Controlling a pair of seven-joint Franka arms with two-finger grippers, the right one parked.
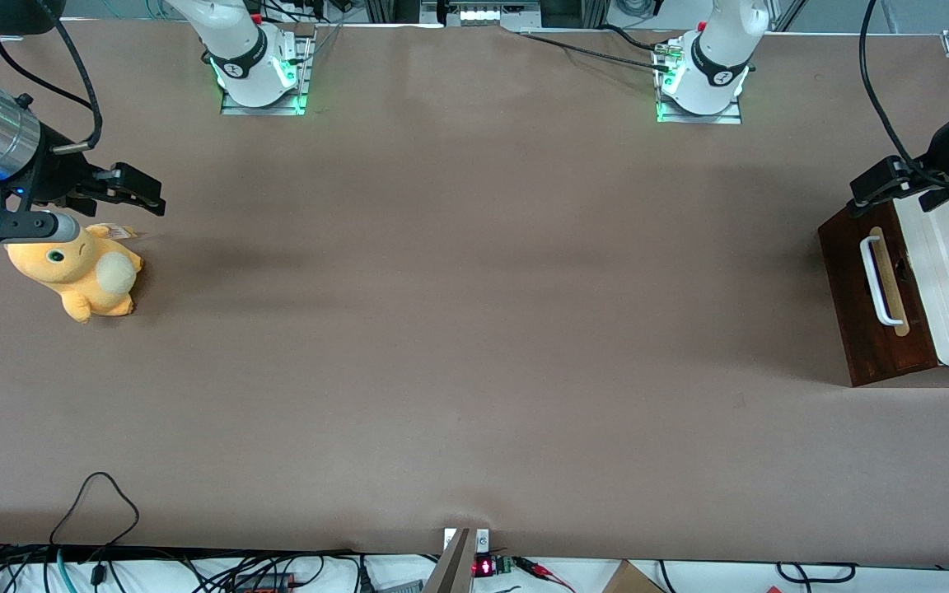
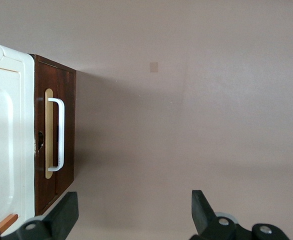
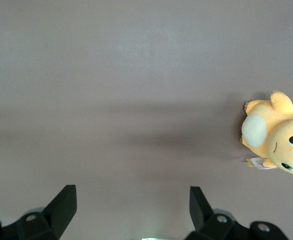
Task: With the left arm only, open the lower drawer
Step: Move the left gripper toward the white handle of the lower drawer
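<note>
Hand [image 2: 131,215] released, fingers wide, hovering above lower drawer [image 1: 874,309]. Rigid wood, probably sliding stiffly; grip white bar handle [image 1: 876,280] mid-span.

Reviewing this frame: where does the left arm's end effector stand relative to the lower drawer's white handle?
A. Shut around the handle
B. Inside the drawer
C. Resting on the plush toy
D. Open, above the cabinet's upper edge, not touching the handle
D. The end effector hangs open above the cabinet's upper edge, clear of the white handle on the lower drawer, which looks shut.
</note>
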